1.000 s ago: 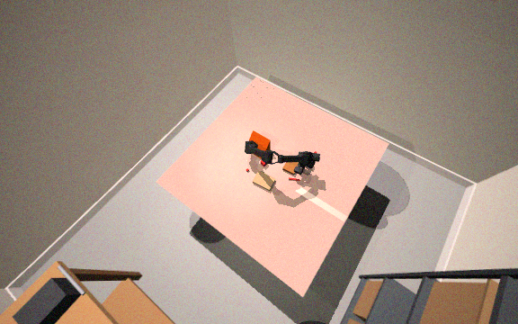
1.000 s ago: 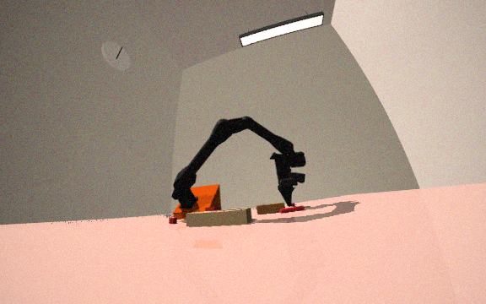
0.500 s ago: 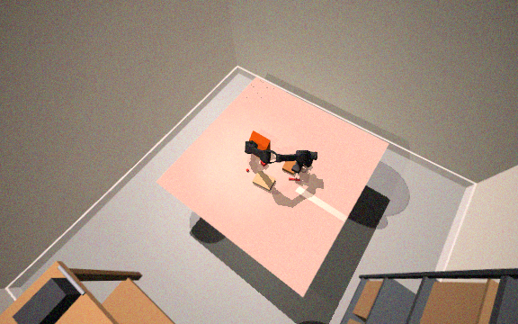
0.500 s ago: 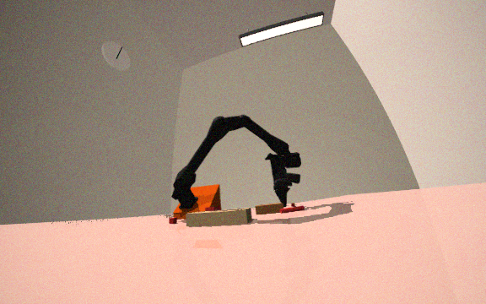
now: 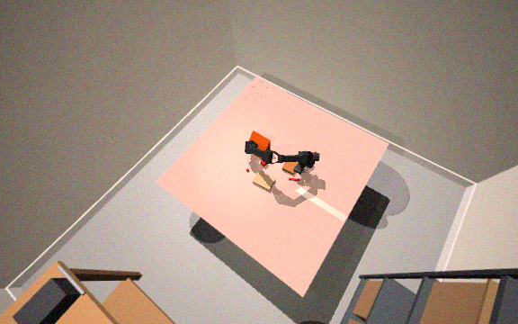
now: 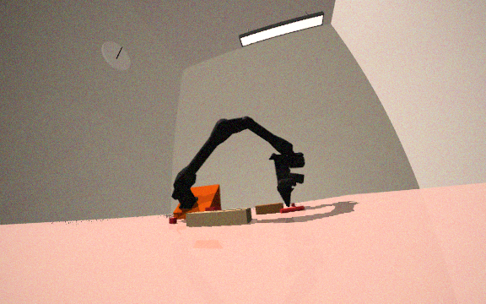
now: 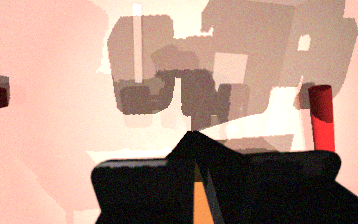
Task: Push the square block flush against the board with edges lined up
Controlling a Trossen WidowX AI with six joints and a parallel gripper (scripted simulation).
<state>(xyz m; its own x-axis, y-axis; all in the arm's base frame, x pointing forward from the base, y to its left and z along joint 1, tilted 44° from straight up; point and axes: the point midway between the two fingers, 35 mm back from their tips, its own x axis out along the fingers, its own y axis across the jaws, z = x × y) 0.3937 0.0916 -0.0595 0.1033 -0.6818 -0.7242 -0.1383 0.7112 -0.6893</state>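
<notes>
The square block [image 5: 290, 167] [image 6: 269, 209] is orange-brown and lies flat on the table. The board [image 5: 263, 182] [image 6: 218, 218] is pale tan and lies flat to the left of the block in the top and exterior views, with a gap between them. My gripper [image 5: 298, 171] [image 6: 288, 205] [image 7: 192, 135] is shut and empty, pointing down. Its tips are low, close to the table, beside the block's side that faces away from the board. In the wrist view only an orange strip of the block [image 7: 202, 202] shows between the fingers; the rest is hidden. Contact with the block cannot be told.
A red bar [image 5: 294, 179] [image 6: 292, 209] lies near the fingertips, and a red cylinder [image 7: 323, 120] stands out at the right in the wrist view. A small red piece [image 5: 247, 170] [image 6: 172, 220] lies near the board. An orange wedge [image 5: 260, 139] [image 6: 209, 196] is by the arm's base.
</notes>
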